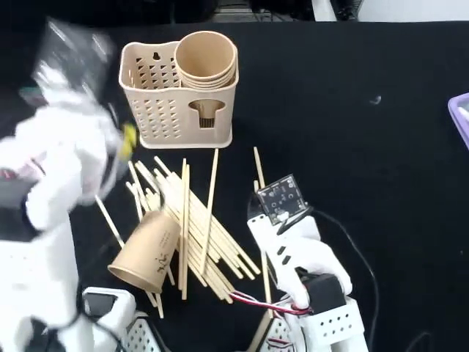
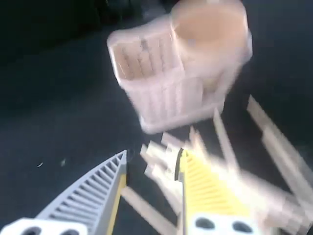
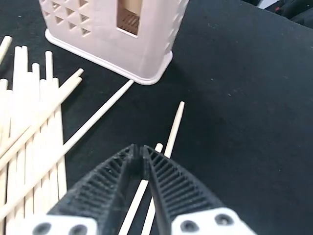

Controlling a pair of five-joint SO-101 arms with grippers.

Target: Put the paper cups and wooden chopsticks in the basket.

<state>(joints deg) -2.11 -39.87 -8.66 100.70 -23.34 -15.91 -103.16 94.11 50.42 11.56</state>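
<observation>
**Left wrist view: jaws parted over the sticks; right jaws closed on nothing**

The left jaws stand parted, one grey and one yellow, with a clear gap between their tips. The picture is smeared, so it cannot be told whether either tip touches anything. Wooden chopsticks lie beneath these jaws, and one of them crosses the gap. More of them fan out just ahead of the tips. Beyond them the basket stands upright, with the stacked cups sitting in one of its two compartments.

The right jaws are closed, their ribbed black tips pressed together with nothing between them. Directly below them two loose sticks lie on the black worktop, both pointing toward the basket. A longer one slants just beside them, and its far end is near the basket's foot. The basket stands ahead of these jaws and apart from them. The rest of the chopsticks lie in a pile on the side toward the left arm.

In the high view that pile spreads between the two arms, from the basket's foot back toward the arm bases. A loose cup lies on its side on the pile, rim toward the bases. It is behind the left jaws and across the pile from the right jaws. A purple object sits at the worktop's edge, well apart on the right jaws' outer side.
</observation>
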